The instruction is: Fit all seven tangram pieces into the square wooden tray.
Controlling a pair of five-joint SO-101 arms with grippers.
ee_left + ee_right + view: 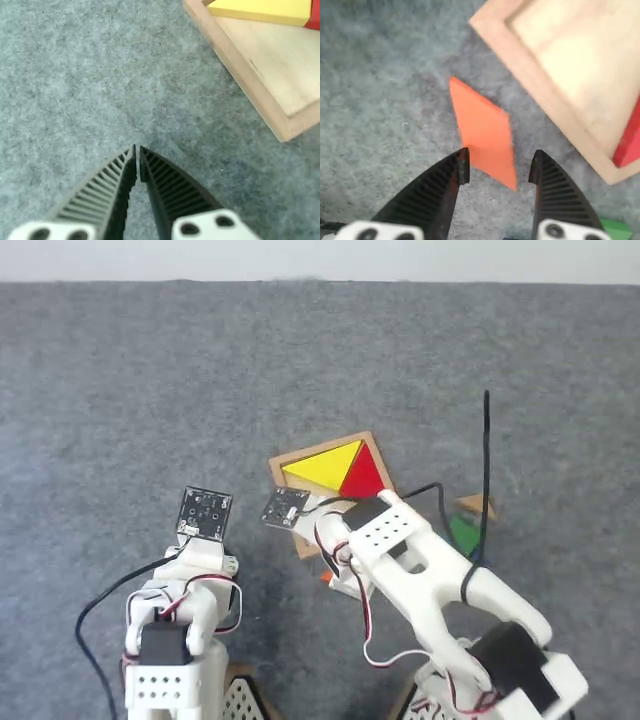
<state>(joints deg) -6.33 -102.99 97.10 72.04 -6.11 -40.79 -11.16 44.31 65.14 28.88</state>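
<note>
The step in hand looks like the pickup of a third piece. At the left, the left gripper (136, 150) hangs low over the grey felt table cover (130, 390), its ribbed jaws closed on nothing, just beside a corner of the square wooden tray (240, 65). In the tray lie a large yellow triangle (322, 468) and, touching it, a large red triangle (364, 476); the rest of the tray floor that shows is bare wood. Just outside the tray's near rim an orange parallelogram piece (485, 132) lies flat on the felt. The right gripper (500, 158) stands over it with jaws open, one on each side of its nearer end (neither seems to touch it yet). The next move likely calls for lowering and closing squarely on the thin edges, then a lift over the rim. Farther right a green piece (463, 534) lies on the felt, apart from the tray. Behind the table runs a plain white wall (320, 260).
</note>
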